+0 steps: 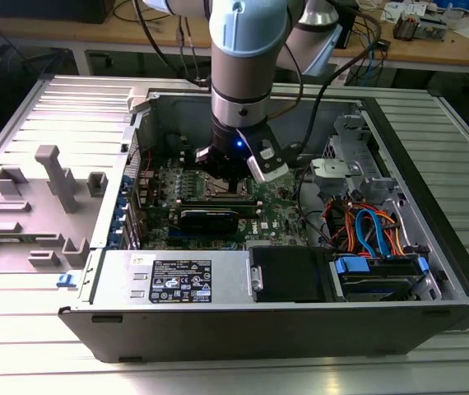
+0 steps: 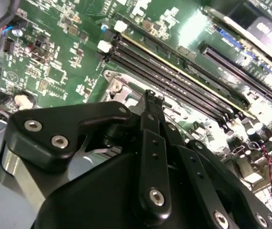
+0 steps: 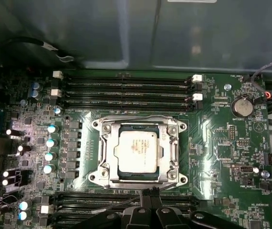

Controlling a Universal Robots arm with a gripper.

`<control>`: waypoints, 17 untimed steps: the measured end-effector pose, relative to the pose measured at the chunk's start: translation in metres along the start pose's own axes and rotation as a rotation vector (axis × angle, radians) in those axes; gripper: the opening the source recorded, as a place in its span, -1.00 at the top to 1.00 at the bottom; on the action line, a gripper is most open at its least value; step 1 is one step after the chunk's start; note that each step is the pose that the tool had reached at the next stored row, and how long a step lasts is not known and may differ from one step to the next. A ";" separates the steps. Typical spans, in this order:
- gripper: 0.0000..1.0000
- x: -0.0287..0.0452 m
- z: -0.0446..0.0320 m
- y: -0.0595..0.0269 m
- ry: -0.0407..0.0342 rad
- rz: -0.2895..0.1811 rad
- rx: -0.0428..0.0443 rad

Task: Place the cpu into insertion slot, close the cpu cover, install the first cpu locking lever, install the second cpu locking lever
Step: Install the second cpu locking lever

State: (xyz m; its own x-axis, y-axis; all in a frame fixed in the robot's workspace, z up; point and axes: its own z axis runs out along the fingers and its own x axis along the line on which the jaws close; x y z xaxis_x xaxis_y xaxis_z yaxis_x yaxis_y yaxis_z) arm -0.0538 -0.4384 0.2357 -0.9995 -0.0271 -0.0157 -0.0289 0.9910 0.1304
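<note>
The cpu (image 3: 137,152), a dull silver square, lies flat in the insertion slot (image 3: 181,179) at the middle of the green motherboard. The silvery cpu cover (image 3: 167,131) is folded down around it, and the chip shows through its window. My gripper (image 3: 150,192) hangs just past one edge of the socket with its black fingers pressed together, shut on nothing I can see. A thin metal rod (image 3: 112,201) slants along that edge right by the tips. In the second wrist view the gripper (image 2: 151,95) points at a socket corner (image 2: 114,86). In the exterior view the gripper (image 1: 233,185) is low over the board.
Long black memory slots (image 3: 126,88) flank the socket on both sides. A coin battery (image 3: 242,106) sits nearby. The open case holds a power supply (image 1: 177,280) at the front and a drive cage with coloured cables (image 1: 366,230) on the exterior view's right. A grey fixture (image 1: 45,197) stands on its left.
</note>
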 end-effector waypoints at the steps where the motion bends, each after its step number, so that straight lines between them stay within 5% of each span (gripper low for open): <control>1: 0.79 0.0013 0.0001 -0.0008 0.0000 0.000 -0.0009; 10: 0.79 0.0160 0.0068 -0.0068 -0.0011 0.000 -0.0384; 17: 0.79 0.0298 0.0159 -0.0110 -0.0010 -0.001 -0.0451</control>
State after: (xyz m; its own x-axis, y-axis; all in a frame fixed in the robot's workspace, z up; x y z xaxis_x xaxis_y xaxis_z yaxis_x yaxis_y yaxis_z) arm -0.0831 -0.4481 0.2181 -0.9995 -0.0277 -0.0168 -0.0302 0.9841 0.1750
